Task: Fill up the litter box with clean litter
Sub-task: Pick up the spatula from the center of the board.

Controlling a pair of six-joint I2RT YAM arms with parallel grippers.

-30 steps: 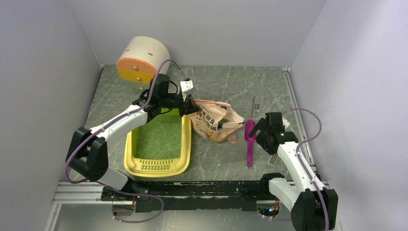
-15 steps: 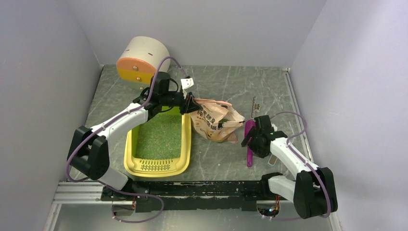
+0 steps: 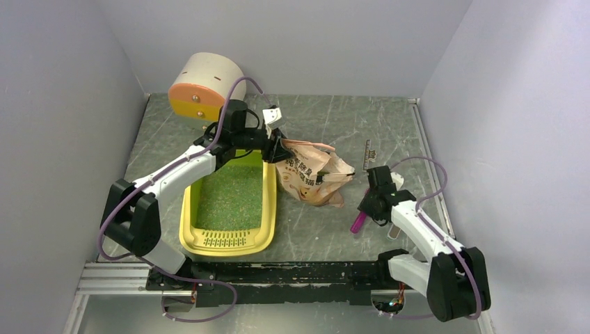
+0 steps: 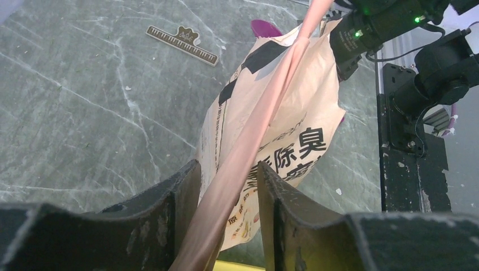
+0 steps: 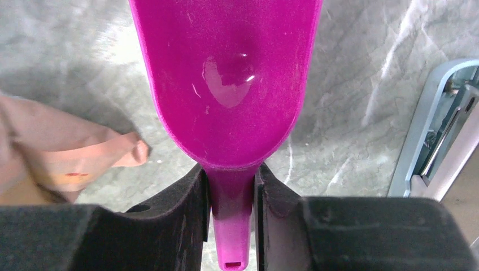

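Ready to scoop: beside the litter box [image 3: 270, 205], the left gripper [image 4: 226, 176] pinches the bag [image 4: 294, 113] by its top, and the right gripper [image 5: 231, 180] squeezes the magenta scoop [image 5: 226, 84]. Next it probably dips into the bag.

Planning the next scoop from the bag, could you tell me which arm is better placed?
Right, probably: the right pincer grips the magenta scoop by its handle, bowl empty, near the bag; the left pincer is occupied pinching the bag's top edge.
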